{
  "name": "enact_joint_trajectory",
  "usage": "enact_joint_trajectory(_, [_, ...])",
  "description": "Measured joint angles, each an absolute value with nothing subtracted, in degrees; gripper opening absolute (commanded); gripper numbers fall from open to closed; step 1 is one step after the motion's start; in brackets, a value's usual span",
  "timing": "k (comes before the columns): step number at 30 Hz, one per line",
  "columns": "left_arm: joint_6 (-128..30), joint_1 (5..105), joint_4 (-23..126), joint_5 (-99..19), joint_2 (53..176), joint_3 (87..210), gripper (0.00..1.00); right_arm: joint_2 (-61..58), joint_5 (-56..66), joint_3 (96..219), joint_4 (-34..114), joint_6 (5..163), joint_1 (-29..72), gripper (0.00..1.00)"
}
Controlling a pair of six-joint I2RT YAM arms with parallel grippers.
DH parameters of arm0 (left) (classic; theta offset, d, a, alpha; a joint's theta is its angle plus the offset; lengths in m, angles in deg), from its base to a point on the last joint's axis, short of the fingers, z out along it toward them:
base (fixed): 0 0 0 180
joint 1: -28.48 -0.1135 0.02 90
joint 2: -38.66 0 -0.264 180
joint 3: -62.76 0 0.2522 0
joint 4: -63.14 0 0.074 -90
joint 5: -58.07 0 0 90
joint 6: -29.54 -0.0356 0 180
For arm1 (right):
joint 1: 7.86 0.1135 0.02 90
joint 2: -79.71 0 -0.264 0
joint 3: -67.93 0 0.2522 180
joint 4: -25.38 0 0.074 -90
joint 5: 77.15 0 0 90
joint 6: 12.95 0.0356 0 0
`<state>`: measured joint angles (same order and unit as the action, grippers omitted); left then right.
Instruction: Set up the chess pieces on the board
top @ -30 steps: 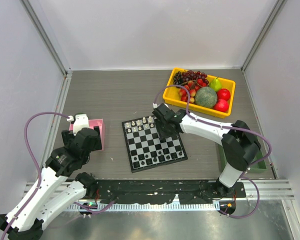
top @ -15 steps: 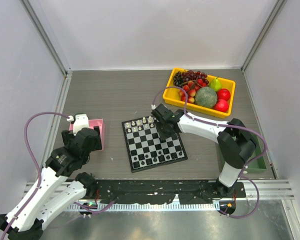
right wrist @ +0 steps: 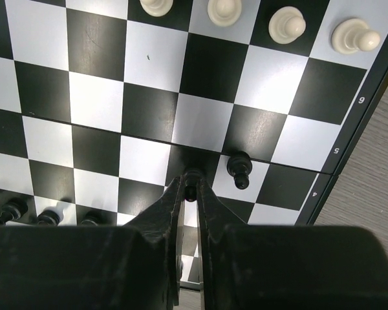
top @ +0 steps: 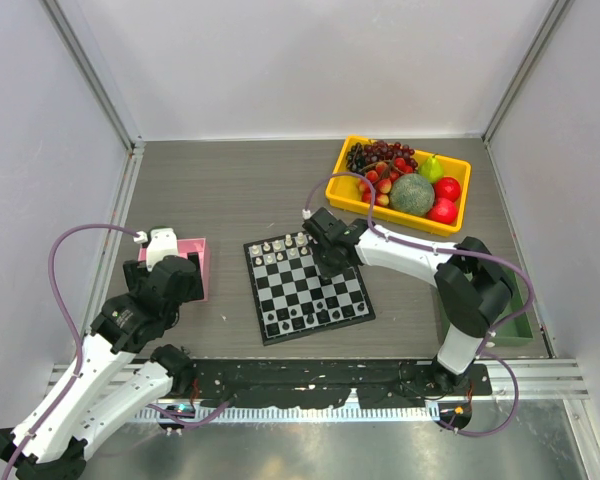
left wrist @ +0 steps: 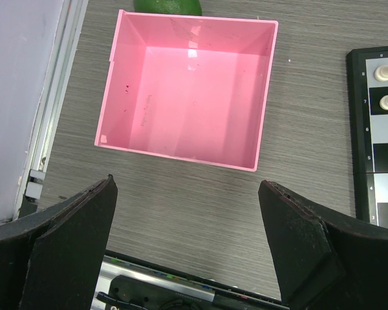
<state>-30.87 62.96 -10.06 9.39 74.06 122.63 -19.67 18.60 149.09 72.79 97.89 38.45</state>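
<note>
The board (top: 280, 290) lies mid-table, with white chess pieces (top: 277, 248) along its far edge and black ones (top: 310, 317) along its near edge. Over the board's right half my right gripper (top: 327, 268) reaches down. In the right wrist view, the right gripper (right wrist: 191, 187) is shut on a small black piece (right wrist: 191, 175) standing on a dark square. Another black pawn (right wrist: 238, 169) stands just to its right. Several white pawns (right wrist: 286, 23) line the top row. My left gripper (left wrist: 186, 187) hangs open and empty over bare table, near the pink tray (left wrist: 194, 84).
A yellow bin (top: 335, 188) of fruit sits at the back right, close behind the right arm. A green container (top: 520, 322) lies at the right edge. The pink tray (top: 196, 262) holds nothing. A green object (left wrist: 168, 5) shows just beyond it.
My right gripper's jaws have closed from partly open onto the black piece, and the arm has shifted slightly to the left. The left arm has not moved.
</note>
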Motion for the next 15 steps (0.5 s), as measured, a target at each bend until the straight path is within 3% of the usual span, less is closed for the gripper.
enact_joint_trajectory(15, [-30.87, 62.96, -10.06, 9.39, 74.08, 122.63, 0.99, -9.28, 18.32, 142.97, 73.34, 98.13, 38.45, 0.11])
